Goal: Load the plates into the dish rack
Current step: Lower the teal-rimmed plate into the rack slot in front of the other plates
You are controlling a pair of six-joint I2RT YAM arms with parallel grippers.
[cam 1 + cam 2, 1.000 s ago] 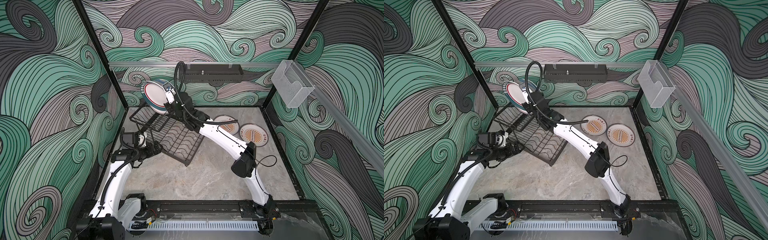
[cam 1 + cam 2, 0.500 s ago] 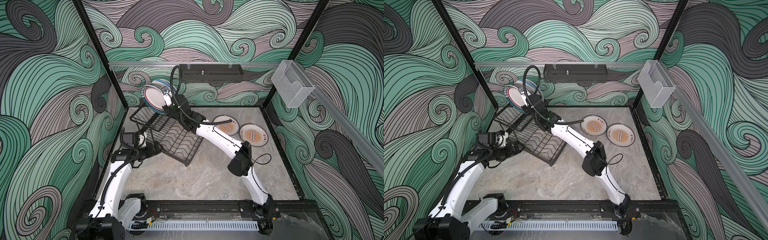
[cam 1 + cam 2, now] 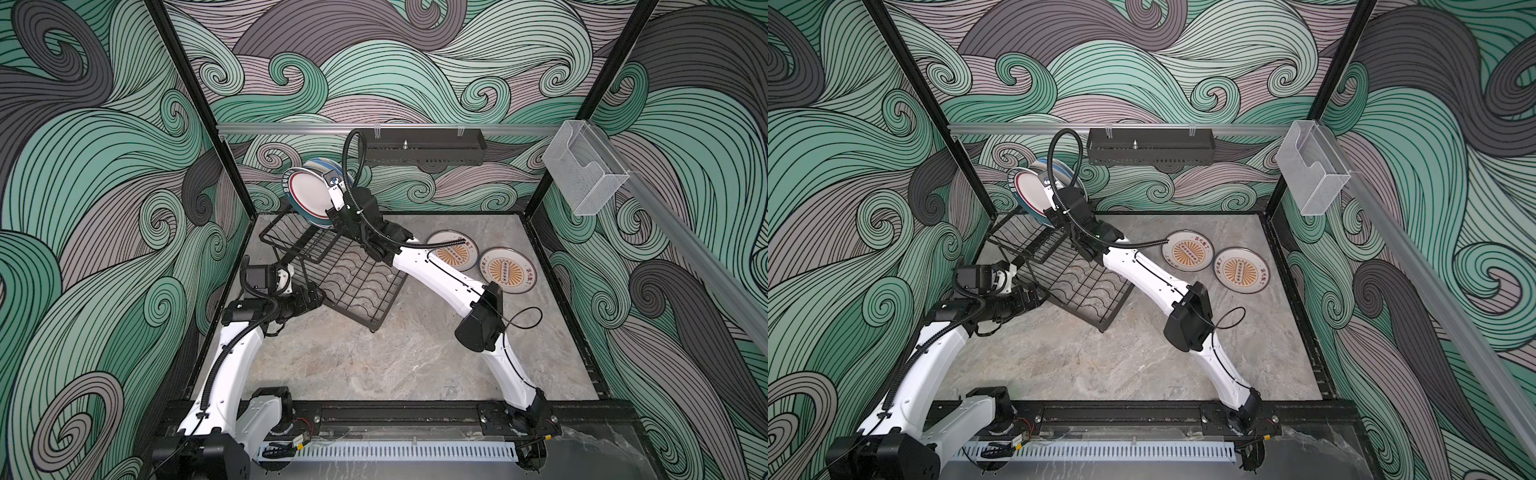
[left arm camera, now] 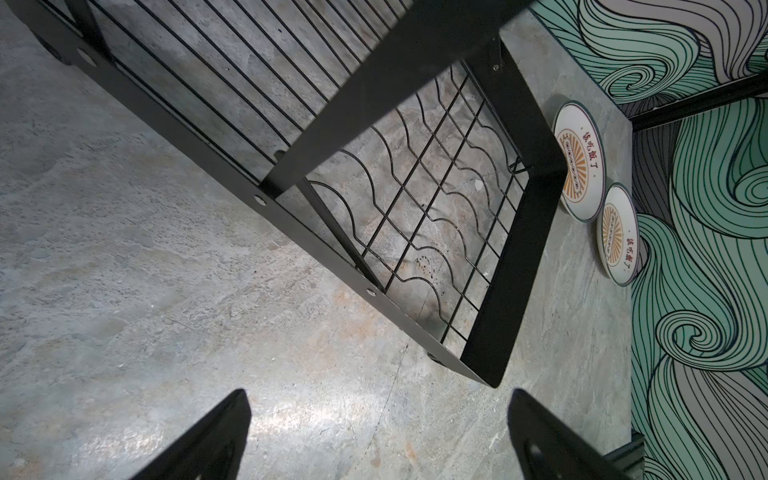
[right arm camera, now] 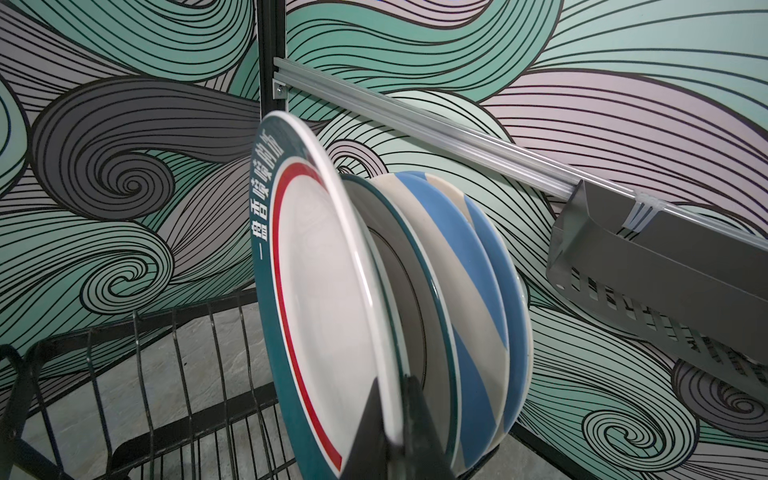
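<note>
Jaws of the right gripper (image 5: 392, 401) clamp a teal-rimmed, red-ringed plate (image 5: 324, 291).

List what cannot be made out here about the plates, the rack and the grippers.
- Number of plates behind the held plate: rims overlap in the right wrist view; the right arm covers them in both top views.
- Where they meet the rack: right wrist view, hidden by right gripper and bottom edge.
- Whether the left gripper touches the rack: black on black in both top views; left wrist view shows only fingertips.
</note>
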